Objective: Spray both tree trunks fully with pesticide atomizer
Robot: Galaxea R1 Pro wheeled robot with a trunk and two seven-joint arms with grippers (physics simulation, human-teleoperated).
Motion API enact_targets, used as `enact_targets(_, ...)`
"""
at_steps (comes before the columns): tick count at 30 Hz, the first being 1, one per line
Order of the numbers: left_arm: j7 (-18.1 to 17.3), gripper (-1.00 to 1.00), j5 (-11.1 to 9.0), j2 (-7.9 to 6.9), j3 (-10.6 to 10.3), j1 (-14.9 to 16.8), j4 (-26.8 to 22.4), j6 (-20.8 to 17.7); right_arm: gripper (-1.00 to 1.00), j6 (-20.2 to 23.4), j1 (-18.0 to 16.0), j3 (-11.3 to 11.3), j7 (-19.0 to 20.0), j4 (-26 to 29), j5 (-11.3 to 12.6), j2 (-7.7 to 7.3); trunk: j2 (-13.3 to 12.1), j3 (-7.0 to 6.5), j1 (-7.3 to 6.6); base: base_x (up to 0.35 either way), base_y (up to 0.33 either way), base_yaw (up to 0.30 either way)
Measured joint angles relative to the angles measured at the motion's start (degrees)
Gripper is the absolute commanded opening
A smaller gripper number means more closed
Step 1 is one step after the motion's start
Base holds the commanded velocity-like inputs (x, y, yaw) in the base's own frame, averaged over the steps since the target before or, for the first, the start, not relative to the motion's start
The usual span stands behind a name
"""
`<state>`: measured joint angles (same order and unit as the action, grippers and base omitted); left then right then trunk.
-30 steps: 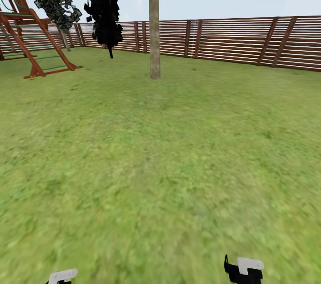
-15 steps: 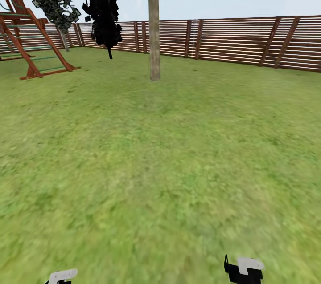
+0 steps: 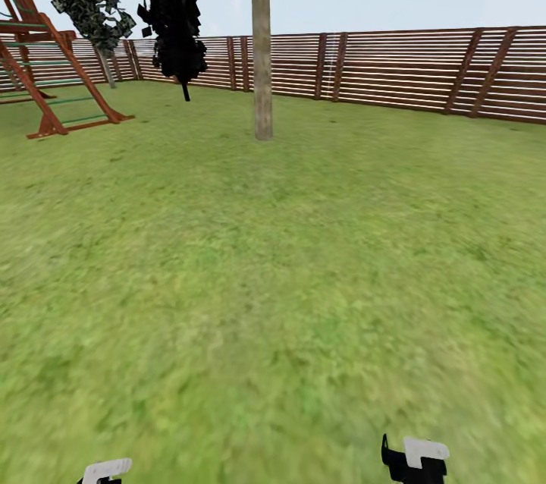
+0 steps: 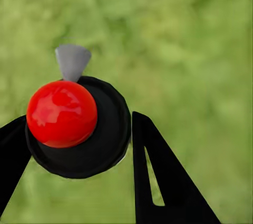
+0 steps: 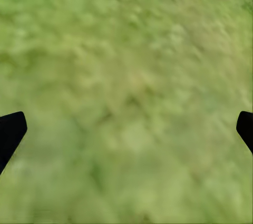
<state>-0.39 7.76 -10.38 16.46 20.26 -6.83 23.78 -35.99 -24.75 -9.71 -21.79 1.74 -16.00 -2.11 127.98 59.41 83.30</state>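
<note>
Atomizer (image 4: 79, 126) between left claw (image 4: 74, 150) fingers

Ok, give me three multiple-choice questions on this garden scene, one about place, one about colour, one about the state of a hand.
1. The pale grey-tan tree trunk stands where?
A. ahead, before the slatted wooden fence
B. under the climbing frame
C. behind the fence

2. The ball on the round black atomizer top is?
A. blue
B. red
C. white

3. The right hand is?
A. shut on a trunk
B. shut on a ball
C. open over grass

Answers: 1 A, the fence runs behind it; 2 B, the left wrist view shows the red ball; 3 C, its fingertips sit wide apart.
</note>
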Motion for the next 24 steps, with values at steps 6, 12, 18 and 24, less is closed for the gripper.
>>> enact_targets(6,0.0,-1.0,0.0,0.0,0.0,0.0,0.0,0.0,1.0,0.0,0.0,0.0,0.0,0.0,0.0,0.02,0.0,0.0,0.0,0.338,0.0,0.0)
enact_targets(12,0.0,-1.0,0.0,0.0,0.0,0.0,0.1,0.0,1.0,0.0,0.0,0.0,0.0,0.0,0.0,0.09,0.0,0.0,0.0,0.338,0.0,0.0)
enact_targets(18,0.0,-1.0,0.0,0.0,0.0,0.0,0.1,0.0,1.0,0.0,0.0,0.0,0.1,0.0,0.0,0.09,0.0,0.0,0.0,0.338,0.0,0.0)
enact_targets(24,0.0,-1.0,0.0,0.0,0.0,0.0,0.1,0.0,1.0,0.0,0.0,0.0,0.1,0.0,0.0,0.09,0.0,0.0,0.0,0.338,0.0,0.0)
